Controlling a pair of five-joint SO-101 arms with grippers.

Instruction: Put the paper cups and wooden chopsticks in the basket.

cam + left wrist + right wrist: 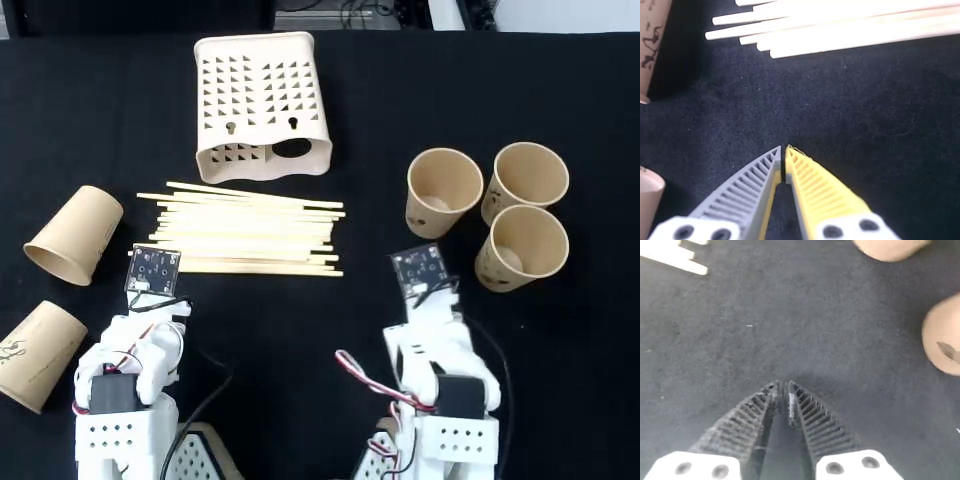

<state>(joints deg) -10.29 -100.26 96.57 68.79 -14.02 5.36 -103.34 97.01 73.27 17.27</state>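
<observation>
Paper cups (445, 190) sit in two lots: three upright and close-packed at the right, just ahead of the right arm; two toppled cups (75, 235) on their sides at the left, beside the left arm. Wooden chopsticks (245, 230) lie as a loose flat bundle in the middle of the tabletop (360, 300), between the arms and the basket (262, 105), which lies tipped over at the far side. Layout reads as a start: each arm's share within reach, nothing loaded that I can see. Left end effector (784, 150) closed, empty, low over bare surface just short of the chopsticks; right end effector (781, 386) likewise closed, empty. Tabletop is black, fabric-like; cables (350, 12) past its far edge.
</observation>
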